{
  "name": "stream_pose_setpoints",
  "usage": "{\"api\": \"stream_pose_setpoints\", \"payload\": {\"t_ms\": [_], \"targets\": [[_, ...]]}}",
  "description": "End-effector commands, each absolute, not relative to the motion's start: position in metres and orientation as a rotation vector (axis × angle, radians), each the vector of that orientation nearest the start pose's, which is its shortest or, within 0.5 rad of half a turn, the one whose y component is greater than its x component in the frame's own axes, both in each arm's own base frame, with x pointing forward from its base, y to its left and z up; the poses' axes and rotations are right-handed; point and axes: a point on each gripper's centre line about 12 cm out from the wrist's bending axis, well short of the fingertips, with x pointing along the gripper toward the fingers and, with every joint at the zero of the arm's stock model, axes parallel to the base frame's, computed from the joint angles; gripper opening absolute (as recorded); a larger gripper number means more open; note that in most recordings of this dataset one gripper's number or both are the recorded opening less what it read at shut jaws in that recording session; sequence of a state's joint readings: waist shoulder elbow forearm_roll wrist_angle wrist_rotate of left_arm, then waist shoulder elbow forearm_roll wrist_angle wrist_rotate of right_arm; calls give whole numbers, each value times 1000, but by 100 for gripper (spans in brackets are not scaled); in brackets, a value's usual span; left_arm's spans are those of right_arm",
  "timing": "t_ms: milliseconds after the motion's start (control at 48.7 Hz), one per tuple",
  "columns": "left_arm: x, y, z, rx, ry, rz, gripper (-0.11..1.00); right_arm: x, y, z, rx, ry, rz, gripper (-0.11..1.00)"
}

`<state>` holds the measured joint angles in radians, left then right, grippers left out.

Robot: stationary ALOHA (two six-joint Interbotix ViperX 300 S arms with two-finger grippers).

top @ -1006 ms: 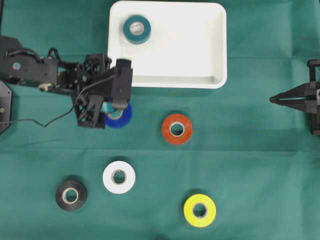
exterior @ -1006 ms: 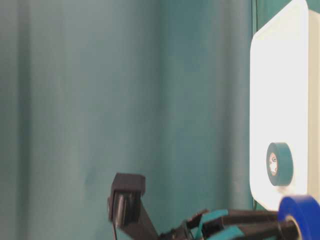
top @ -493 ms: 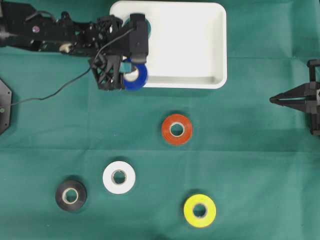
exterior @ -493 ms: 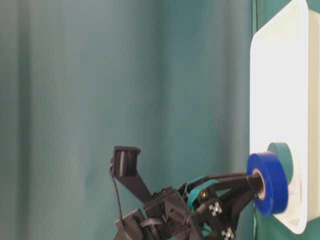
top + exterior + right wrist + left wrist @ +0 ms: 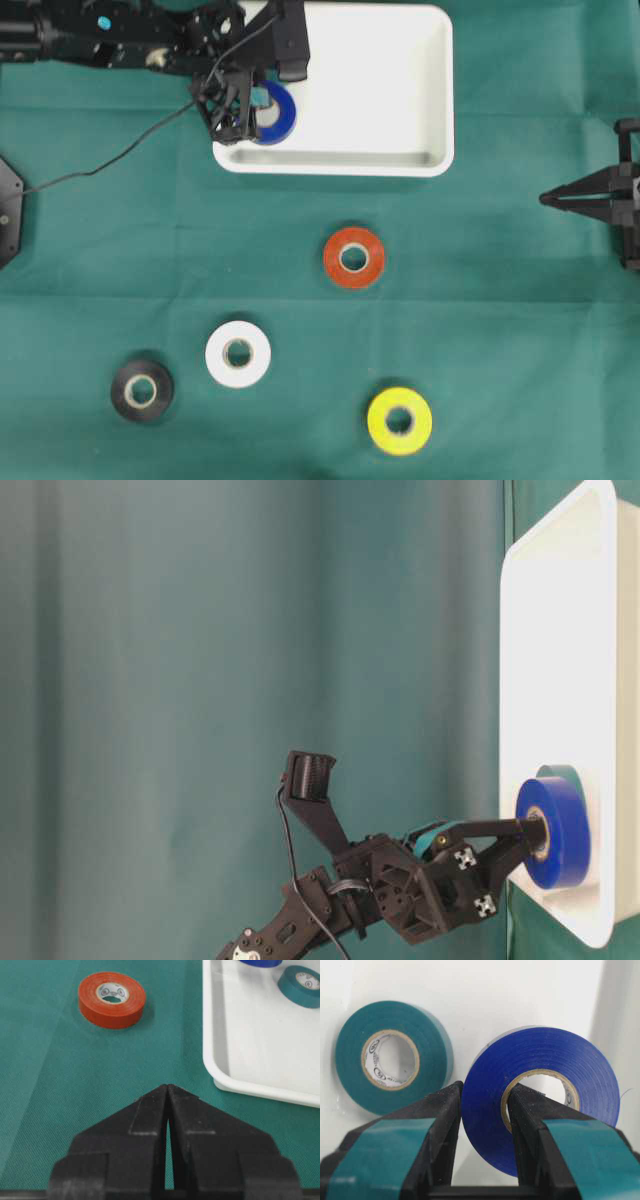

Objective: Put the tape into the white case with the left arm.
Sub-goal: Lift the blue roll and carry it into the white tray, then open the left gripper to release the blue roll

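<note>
Both jaws tight on blue tape (image 5: pixel 540 1095)

In the overhead view the left arm (image 5: pixel 120 35) covers the green tape roll (image 5: pixel 392 1057) and part of the blue tape roll (image 5: pixel 272 112). The top edge cuts off the arm. The right edge cuts off the right gripper (image 5: pixel 545 199). In the right wrist view the top edge leaves only a strip of the blue roll.
</note>
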<state>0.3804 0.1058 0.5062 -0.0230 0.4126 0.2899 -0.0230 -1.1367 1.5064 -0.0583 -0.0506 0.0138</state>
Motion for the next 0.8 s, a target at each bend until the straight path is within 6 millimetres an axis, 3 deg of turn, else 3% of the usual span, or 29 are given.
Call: {"api": "stream_pose_setpoints", "payload": {"t_ms": [0, 431, 636, 780], "targets": [[378, 152, 160, 56, 985, 216, 25, 147, -3, 167, -39, 301, -13, -9], [375, 151, 157, 51, 987, 218, 27, 147, -3, 166, -38, 303, -13, -9], [371, 149, 156, 53, 992, 216, 81, 147, -3, 166, -38, 303, -13, -9], [368, 148, 157, 53, 992, 216, 68, 147, -3, 166, -38, 303, -13, -10]]}}
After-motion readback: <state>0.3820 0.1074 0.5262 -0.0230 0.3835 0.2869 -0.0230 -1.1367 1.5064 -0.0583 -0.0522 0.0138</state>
